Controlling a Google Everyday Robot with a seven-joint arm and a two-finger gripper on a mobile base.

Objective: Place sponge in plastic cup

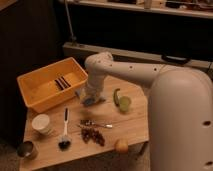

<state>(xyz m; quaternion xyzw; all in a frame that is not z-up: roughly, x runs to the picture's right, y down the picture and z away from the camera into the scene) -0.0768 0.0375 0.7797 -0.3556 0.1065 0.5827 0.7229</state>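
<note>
The end effector (91,97) pinches the blue sponge (86,103) above the bench (127,129); carrying it into the plastic cup (124,103) is left.

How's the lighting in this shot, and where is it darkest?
Camera view: warm, dim light overall; the background behind the table is nearly black; the white arm is the brightest thing; the tool, raised over the table beside the yellow bin, looks shaded underneath; the plastic cup is plainly visible.
</note>
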